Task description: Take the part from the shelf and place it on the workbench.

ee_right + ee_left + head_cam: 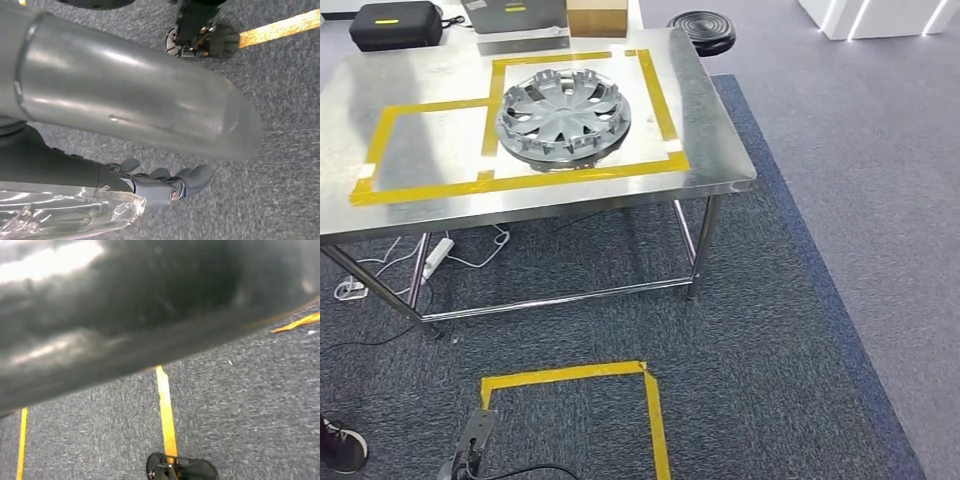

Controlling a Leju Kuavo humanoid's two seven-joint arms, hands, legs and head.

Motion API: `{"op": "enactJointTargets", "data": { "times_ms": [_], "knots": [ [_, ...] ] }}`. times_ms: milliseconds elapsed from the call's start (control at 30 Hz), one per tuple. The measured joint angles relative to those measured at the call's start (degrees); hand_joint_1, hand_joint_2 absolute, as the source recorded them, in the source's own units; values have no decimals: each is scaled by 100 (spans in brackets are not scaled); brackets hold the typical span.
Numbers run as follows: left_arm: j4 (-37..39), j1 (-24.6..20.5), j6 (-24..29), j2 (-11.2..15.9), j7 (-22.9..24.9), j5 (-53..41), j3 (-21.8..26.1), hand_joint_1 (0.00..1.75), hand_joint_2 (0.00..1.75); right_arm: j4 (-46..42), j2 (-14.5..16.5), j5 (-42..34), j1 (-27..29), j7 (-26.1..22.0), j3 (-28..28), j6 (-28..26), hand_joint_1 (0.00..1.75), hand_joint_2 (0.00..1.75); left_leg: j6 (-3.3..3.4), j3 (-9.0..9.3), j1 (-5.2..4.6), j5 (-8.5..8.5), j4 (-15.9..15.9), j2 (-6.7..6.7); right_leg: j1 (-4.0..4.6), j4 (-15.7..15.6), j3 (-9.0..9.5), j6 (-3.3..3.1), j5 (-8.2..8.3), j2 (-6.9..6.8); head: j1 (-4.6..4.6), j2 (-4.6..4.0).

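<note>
The part, a silver-grey wheel cover, lies flat on the steel workbench, inside the right one of two yellow-taped rectangles. My right hand hangs over grey carpet far from the bench. Its thick thumb and darker fingers are stretched out and apart, with nothing in them. A dark blurred mass lies close across the left wrist view above carpet, so I cannot make out how the left hand's fingers stand.
A black case, a metal box and a cardboard box sit at the bench's far edge. A black stool stands behind it. A power strip lies under the bench. A yellow-taped square marks the carpet; a person's shoe is nearby.
</note>
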Motion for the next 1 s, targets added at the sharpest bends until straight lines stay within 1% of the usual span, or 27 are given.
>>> {"op": "enactJointTargets", "data": {
  "times_ms": [33,100,133,167,200,267,300,333,367,400,433,467,500,533,600,633,667,700,733,767,800,833,867,900,933,967,1000],
  "knots": [
    [0,1,0,0,0,-3,2,0,0,1,3,2,-6,-1,0,7,0,0,-23,0,-14,-2,2,35,15,-38,8,-17,-9,-5,-3,0],
    [0,-1,0,1,0,-6,4,0,0,3,9,4,5,-2,0,15,0,0,-75,4,-5,-22,6,75,6,-43,-11,-69,16,101,-8,0],
    [0,-5,0,1,-2,-9,6,0,0,5,10,5,13,0,-1,20,0,0,-104,-15,3,-81,60,33,-3,-52,-15,-99,28,147,-11,0],
    [0,-7,-1,1,-5,-13,7,0,0,6,8,7,14,2,-3,25,0,0,-130,-83,9,-198,220,-38,-17,-64,-14,-131,43,192,-17,0],
    [0,-6,-3,0,-8,-17,8,0,0,6,6,13,9,4,-4,32,0,0,-149,-209,16,-366,499,-126,-28,-70,-14,-157,51,238,-26,1],
    [1,7,-11,-2,-11,-20,9,0,0,6,2,50,-6,7,-5,58,0,0,-162,-576,19,-707,1269,-232,-29,-70,-20,-188,56,348,-37,1],
    [1,12,-15,-3,-11,-20,10,0,0,7,3,73,-5,8,-4,73,0,0,-163,-720,20,-774,1545,-252,-29,-70,-19,-192,56,407,-39,1],
    [1,13,-17,-2,-11,-20,12,0,0,8,4,92,-1,10,-3,87,0,0,-161,-782,20,-730,1636,-264,-31,-69,-16,-193,56,468,-38,1],
    [1,11,-17,0,-11,-20,14,0,0,10,4,102,4,11,-3,95,0,0,-156,-739,24,-576,1503,-278,-35,-69,-11,-190,58,530,-38,0],
    [0,9,-16,4,-11,-20,15,0,0,13,5,107,4,12,-3,104,0,0,-152,-606,32,-356,1187,-310,-42,-68,-6,-182,59,591,-39,0],
    [0,5,-16,9,-11,-20,17,0,0,14,4,118,0,13,-4,114,0,0,-151,-440,48,-149,799,-393,-42,-63,-7,-163,59,651,-41,0],
    [1,-1,-17,12,-14,-20,18,0,0,16,4,141,-7,13,-4,123,0,0,-144,-290,67,-14,447,-481,-36,-45,-21,-138,57,710,-45,0],
    [1,-11,-20,14,-16,-20,20,0,0,17,4,166,-14,13,-4,129,0,0,-132,-194,81,52,215,-556,-28,-36,-42,-107,60,755,-46,1],
    [2,-20,-25,14,-21,-20,21,0,0,19,4,190,-16,14,-4,133,0,0,-112,-158,85,55,109,-605,-23,-34,-64,-74,67,794,-50,1],
    [2,-33,-32,12,-27,-20,26,0,0,26,3,208,-3,19,-3,134,0,0,-44,-156,87,59,83,-554,-34,-52,-109,-15,83,842,-50,2],
    [2,-39,-34,14,-28,-20,30,0,0,31,3,209,3,22,-3,134,0,0,-5,-153,93,66,75,-519,-33,-12,-140,14,51,793,-40,2],
    [2,-42,-34,17,-28,-20,34,0,0,34,2,209,0,27,-3,134,0,0,36,-150,100,74,67,-473,-29,128,-216,42,-44,696,-19,1],
    [2,-42,-35,20,-28,-20,39,0,0,38,2,210,-11,32,-2,134,0,0,67,-147,102,75,61,-422,-25,387,-337,66,-197,573,-4,1],
    [2,-39,-35,26,-28,-21,43,0,0,42,3,211,-26,36,-1,135,0,0,89,-147,91,72,61,-375,-21,748,-505,87,-387,444,16,1],
    [2,-33,-35,27,-28,-21,46,0,0,44,4,212,-39,41,1,137,0,0,101,-147,80,68,62,-319,-26,1136,-691,101,-564,370,21,0],
    [2,-29,-35,28,-28,-21,50,0,0,45,4,217,-44,47,1,138,0,0,105,-145,70,65,64,-265,-29,1428,-830,108,-663,336,19,1],
    [2,-29,-35,29,-28,-21,54,0,0,46,5,229,-41,52,1,139,0,0,107,-141,63,61,65,-213,-29,1534,-878,107,-657,320,20,0],
    [2,-31,-35,31,-28,-20,57,0,0,46,5,248,-34,56,1,140,0,0,106,-133,59,55,65,-168,-29,1416,-811,100,-547,308,20,1],
    [2,-33,-35,31,-28,-20,61,0,0,47,5,269,-30,59,0,140,0,0,100,-119,55,47,66,-127,-28,1093,-636,85,-361,280,20,1],
    [2,-34,-35,30,-28,-20,66,0,0,48,5,286,-31,59,0,140,0,0,88,-102,49,35,66,-90,-21,675,-413,71,-188,187,21,0],
    [2,-34,-35,28,-28,-20,70,0,0,48,5,294,-40,58,0,140,0,0,67,-87,33,21,70,-55,-8,322,-221,52,-65,104,17,1],
    [2,-35,-35,28,-28,-21,75,0,0,48,5,296,-51,57,0,141,0,0,43,-76,17,11,73,-24,6,86,-92,32,2,44,12,0]
  ]
}}
